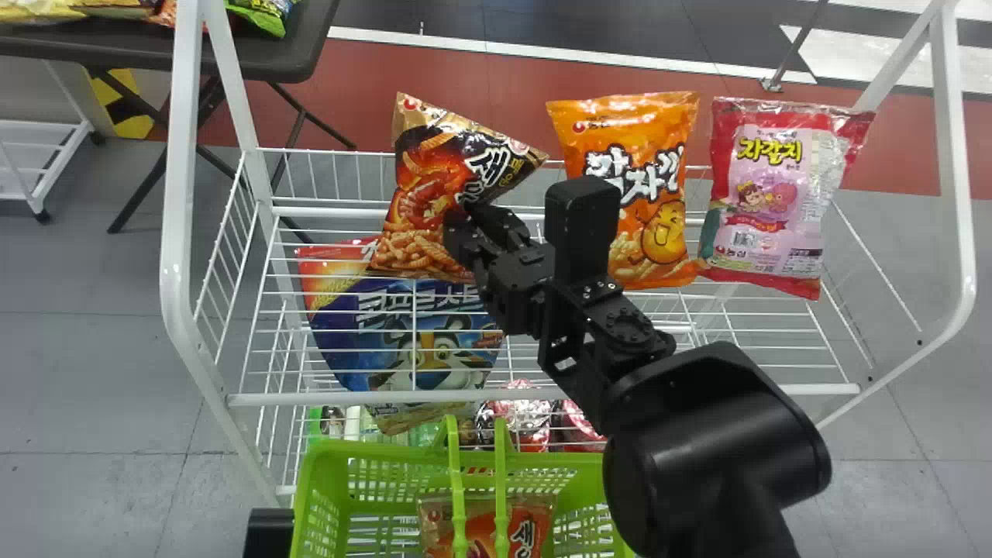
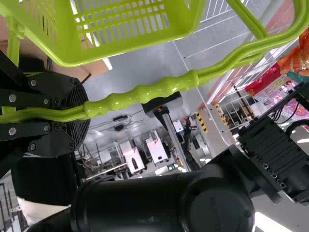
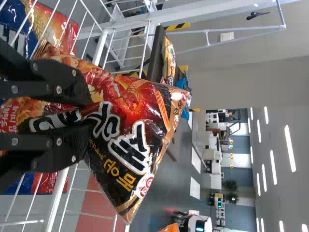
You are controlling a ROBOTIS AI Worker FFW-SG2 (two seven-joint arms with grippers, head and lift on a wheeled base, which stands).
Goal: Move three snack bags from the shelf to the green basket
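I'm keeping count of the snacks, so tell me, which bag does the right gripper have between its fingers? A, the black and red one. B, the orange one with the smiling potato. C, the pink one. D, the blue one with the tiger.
A: the right gripper pinches the black and red bag, while the orange bag and pink bag sit on the shelf.

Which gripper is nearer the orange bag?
Right. The right gripper holds the dark bag, left of the orange bag; the left gripper holds the basket handle, farther off, nearer the robot.
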